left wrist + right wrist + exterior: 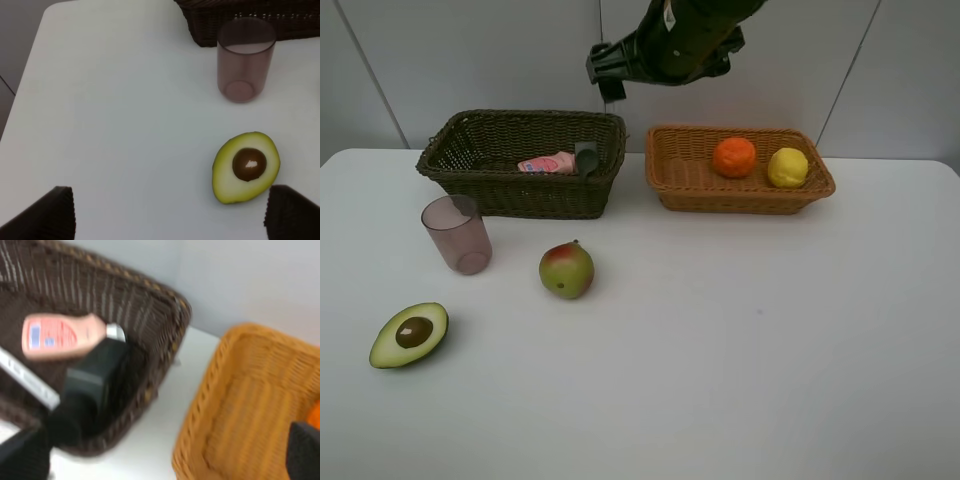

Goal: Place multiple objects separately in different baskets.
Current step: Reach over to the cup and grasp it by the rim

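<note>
Lying at the lower left of the bench (pixel 720 380), the halved avocado (pixel 410 335) runs its long axis toward upper right, close by the left gripper (pixel 170 214), whose jaws gape wide and empty. At top centre, the right gripper (pixel 162 455), likewise open and empty, hovers above the gap between dark basket (pixel 520 190) and tan basket (pixel 740 195).

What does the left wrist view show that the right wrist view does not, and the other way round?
Only the left wrist view: the halved avocado and the mauve cup, both on the table. Only the right wrist view: the small pink bottle, the black pump bottle and the white marker inside the dark basket, and the orange-tan basket. Both: the dark basket and the table.
</note>
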### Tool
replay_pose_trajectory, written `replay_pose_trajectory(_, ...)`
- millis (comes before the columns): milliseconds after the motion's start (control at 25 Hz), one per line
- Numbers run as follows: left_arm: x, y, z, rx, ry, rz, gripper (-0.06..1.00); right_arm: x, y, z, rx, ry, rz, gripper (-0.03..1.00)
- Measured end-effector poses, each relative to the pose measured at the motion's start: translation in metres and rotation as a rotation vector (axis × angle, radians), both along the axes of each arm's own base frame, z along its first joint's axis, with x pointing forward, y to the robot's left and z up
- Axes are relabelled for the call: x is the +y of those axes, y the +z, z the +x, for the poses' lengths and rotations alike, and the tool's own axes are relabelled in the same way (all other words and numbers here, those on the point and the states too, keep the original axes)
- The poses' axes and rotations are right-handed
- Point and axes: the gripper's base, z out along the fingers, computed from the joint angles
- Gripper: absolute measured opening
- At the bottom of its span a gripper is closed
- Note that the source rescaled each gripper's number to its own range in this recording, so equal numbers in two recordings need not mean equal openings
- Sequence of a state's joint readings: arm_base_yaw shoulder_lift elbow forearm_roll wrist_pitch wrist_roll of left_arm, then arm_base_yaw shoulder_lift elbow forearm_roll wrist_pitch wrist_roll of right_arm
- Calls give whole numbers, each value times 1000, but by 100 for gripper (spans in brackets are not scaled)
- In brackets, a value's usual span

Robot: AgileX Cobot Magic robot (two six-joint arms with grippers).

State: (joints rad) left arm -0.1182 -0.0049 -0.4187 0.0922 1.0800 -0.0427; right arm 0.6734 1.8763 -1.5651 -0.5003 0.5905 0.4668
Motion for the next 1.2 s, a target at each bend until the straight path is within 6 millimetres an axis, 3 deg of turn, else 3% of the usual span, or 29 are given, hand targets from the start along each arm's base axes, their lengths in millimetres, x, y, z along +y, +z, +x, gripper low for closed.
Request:
replay_pose_trajectory(240,0,0,0,0,0,0,100,-41,13,-44,-5,45,-5,100)
replay_pose_trajectory(560,0,0,0,0,0,0,100,-88,20,-101,-12,135,-133,100)
replay_pose_trajectory(1200,0,0,0,0,0,0,100,-149,16,-193,32,247,-173,100)
